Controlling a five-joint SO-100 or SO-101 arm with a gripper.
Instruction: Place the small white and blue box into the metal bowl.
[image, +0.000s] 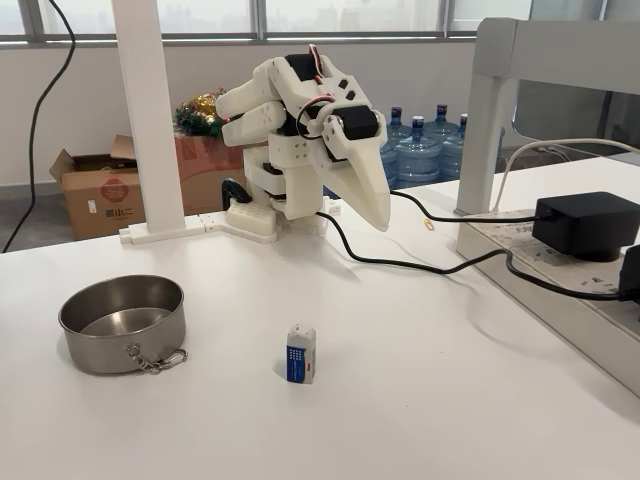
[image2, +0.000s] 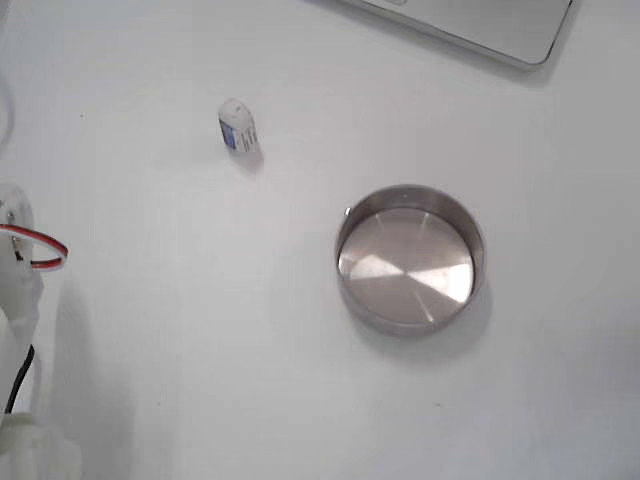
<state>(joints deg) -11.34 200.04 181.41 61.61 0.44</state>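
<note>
The small white and blue box (image: 300, 353) stands upright on the white table, near the front centre in a fixed view. The metal bowl (image: 103, 351) sits to its left, empty, with a clip chain (image: 156, 361) hanging from its rim. My white gripper (image: 377, 215) hangs folded at the back of the table, pointing down, shut and holding nothing, well away from both. From above in the other fixed view, the box (image2: 237, 128) stands at upper left and the bowl (image2: 408, 322) right of centre. Part of my arm (image2: 18, 300) shows at the left edge.
A black cable (image: 420, 264) runs across the table to a black power adapter (image: 585, 222) on a grey strip at the right. A white post (image: 150, 120) stands behind the bowl. A cardboard carton (image: 100, 190) and water bottles (image: 415, 150) are on the floor beyond. A grey slab (image2: 480, 25) lies at the top.
</note>
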